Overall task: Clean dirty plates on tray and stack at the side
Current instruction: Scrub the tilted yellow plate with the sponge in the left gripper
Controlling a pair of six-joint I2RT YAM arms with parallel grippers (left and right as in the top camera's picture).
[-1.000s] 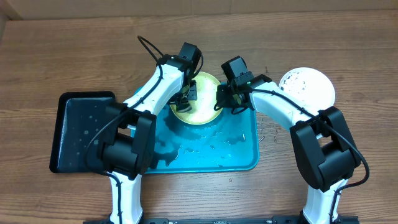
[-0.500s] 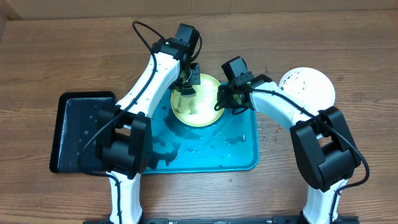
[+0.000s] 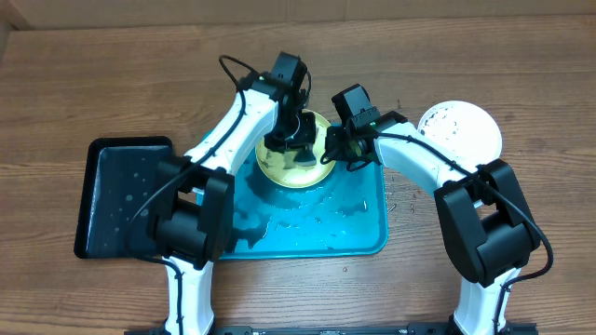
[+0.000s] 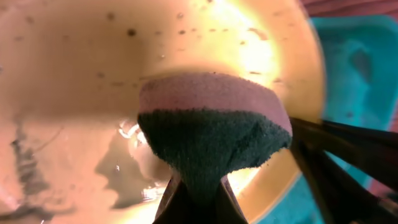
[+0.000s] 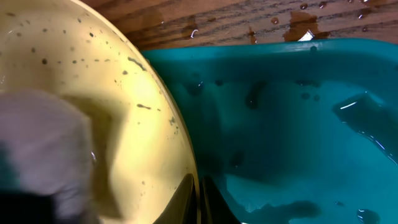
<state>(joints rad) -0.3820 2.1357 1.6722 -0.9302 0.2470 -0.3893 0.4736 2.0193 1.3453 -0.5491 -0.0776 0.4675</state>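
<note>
The yellow-green rimmed plate [image 3: 279, 173] lies at the far end of the turquoise tray [image 3: 345, 228], with dark specks across its face [image 4: 74, 62]. My left gripper [image 3: 296, 147] is shut on a sponge [image 4: 211, 124], pink on top and dark green below, pressed onto the plate. In the left wrist view the jaws [image 4: 194, 200] pinch the sponge's green underside. My right gripper [image 3: 330, 149] is shut on the plate's right rim; in the right wrist view its fingertips [image 5: 198, 198] clamp that rim [image 5: 177, 134]. A white plate [image 3: 459, 130] with specks rests on the table to the right.
A black tray [image 3: 121, 195] with water drops lies left of the turquoise tray. Water pools on the turquoise tray's floor [image 5: 298, 124], and drops wet the wooden table [image 3: 400, 200] beside its right edge.
The left gripper drew the sponge toward the plate's far-left edge, then swept it back right onto the plate's middle. The right arm and the plate held still.
</note>
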